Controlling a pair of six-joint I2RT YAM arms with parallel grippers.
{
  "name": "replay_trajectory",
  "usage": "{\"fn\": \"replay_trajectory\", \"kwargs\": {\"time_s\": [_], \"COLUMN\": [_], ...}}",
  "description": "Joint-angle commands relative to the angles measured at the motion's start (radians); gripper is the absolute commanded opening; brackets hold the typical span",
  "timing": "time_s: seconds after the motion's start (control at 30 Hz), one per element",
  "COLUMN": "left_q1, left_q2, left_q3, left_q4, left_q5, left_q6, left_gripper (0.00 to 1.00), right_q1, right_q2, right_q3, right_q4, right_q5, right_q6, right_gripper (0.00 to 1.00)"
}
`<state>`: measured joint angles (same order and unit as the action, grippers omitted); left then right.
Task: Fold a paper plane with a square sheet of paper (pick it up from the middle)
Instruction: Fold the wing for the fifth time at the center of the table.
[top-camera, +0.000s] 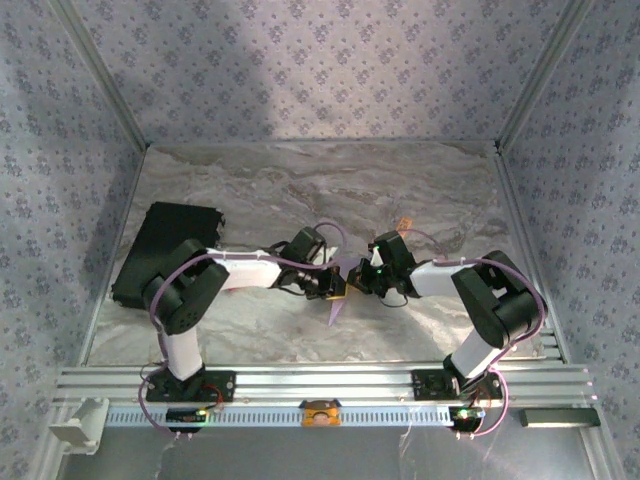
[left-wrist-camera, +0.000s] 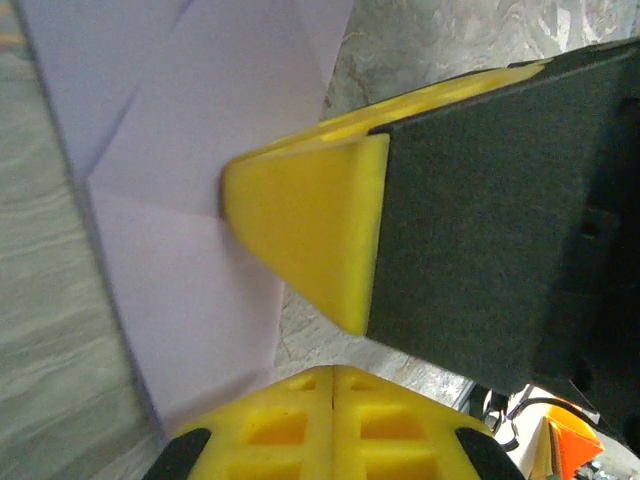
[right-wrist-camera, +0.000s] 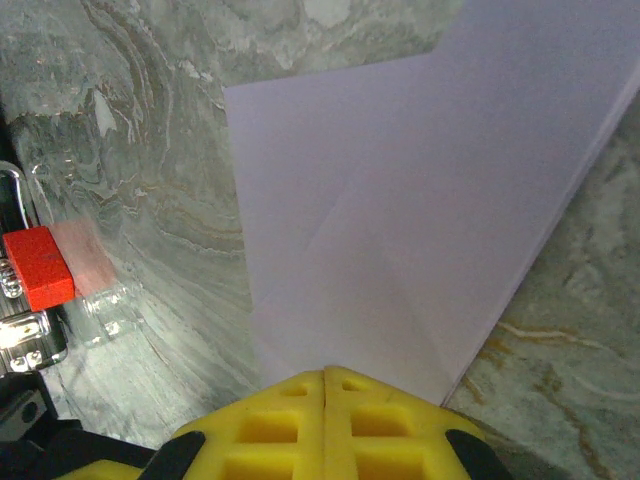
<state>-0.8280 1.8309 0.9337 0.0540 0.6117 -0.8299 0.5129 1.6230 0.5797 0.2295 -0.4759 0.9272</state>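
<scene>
Paper plane (right-wrist-camera: 420, 200), one, part-folded, lies on the worktop (top-camera: 300, 180) midway between its left and right edges, nearer the near edge. I read its creases in both wrist views; from above the arms cover most of it. Left gripper (left-wrist-camera: 333, 375) and right gripper (right-wrist-camera: 325, 375) meet over it, jaws closed; whether paper is pinched I cannot tell. One black pad (top-camera: 165, 250) sits by the left edge. One red block (right-wrist-camera: 38, 268) is cut off.
</scene>
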Motion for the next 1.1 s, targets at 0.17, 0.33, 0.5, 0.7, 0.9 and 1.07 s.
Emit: {"fn": "replay_trajectory", "kwargs": {"time_s": [0.17,0.33,0.5,0.7,0.9,1.07], "left_q1": [-0.031,-0.054,-0.087,-0.096,-0.095,-0.063], "left_q2": [0.057,0.059,0.044,-0.02,-0.108,-0.198], "left_q3": [0.049,0.05,0.024,-0.004,-0.038,-0.036], "left_q4": [-0.04,-0.114,-0.142,-0.198,-0.193,-0.162], "left_q5": [-0.061,-0.124,-0.115,-0.135,-0.059,-0.056], "left_q6": [0.026,0.057,0.053,0.054,0.075,0.081], "left_gripper": [0.01,0.0,0.0,0.0,0.0,0.02], "right_q1": [-0.009,-0.01,-0.013,-0.018,-0.023,-0.025], "right_q2": [0.036,0.036,0.038,0.037,0.032,0.029], "right_q3": [-0.031,-0.036,-0.043,-0.046,-0.047,-0.051], "right_q4": [-0.09,-0.085,-0.078,-0.08,-0.079,-0.062], "right_q5": [0.076,0.075,0.077,0.075,0.071,0.062], "right_q6": [-0.008,-0.008,-0.008,-0.009,-0.012,-0.012], "right_gripper": [0.02,0.02,0.02,0.02,0.02,0.03]}}
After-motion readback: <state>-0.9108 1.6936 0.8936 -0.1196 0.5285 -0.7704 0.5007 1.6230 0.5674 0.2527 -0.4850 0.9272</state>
